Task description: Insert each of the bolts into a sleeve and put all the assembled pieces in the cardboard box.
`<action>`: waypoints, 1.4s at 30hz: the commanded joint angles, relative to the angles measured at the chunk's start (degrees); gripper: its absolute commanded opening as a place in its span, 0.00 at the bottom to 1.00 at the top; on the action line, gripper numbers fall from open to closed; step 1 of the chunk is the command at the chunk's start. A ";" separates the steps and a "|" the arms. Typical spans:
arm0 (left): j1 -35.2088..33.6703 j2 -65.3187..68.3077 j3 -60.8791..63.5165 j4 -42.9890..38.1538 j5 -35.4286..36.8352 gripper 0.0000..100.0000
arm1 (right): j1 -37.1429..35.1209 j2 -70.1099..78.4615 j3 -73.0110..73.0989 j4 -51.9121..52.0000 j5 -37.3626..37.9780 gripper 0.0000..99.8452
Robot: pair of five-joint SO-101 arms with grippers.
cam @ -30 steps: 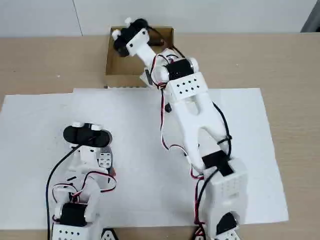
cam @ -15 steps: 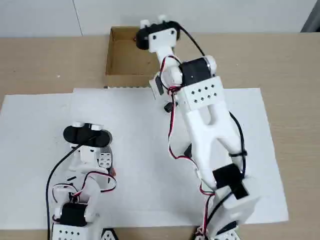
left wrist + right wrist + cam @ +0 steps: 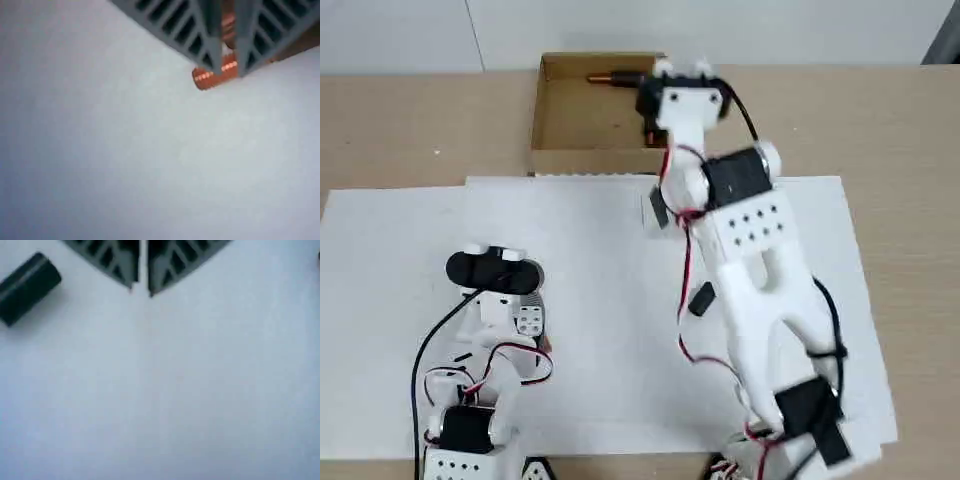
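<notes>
Left gripper [image 3: 227,70] holds nothing and the bolt [image 3: 207,78] lies on the paper [image 3: 125,150], so grip it before you aim for the sleeve [image 3: 27,287].

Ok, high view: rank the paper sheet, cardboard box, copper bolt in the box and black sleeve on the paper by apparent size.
1. Paper sheet
2. Cardboard box
3. Copper bolt, one end hidden
4. Black sleeve
</notes>
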 commanded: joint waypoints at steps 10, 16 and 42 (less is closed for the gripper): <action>-0.26 -0.62 -0.31 0.00 0.18 0.01 | 0.04 -15.25 26.73 -1.80 -11.52 0.04; -0.26 -0.62 -0.31 0.00 0.18 0.01 | -0.04 -15.16 32.44 -8.40 -11.52 0.16; -0.26 -0.62 -0.31 0.00 0.18 0.01 | 6.20 -14.99 50.29 -31.43 -6.68 0.17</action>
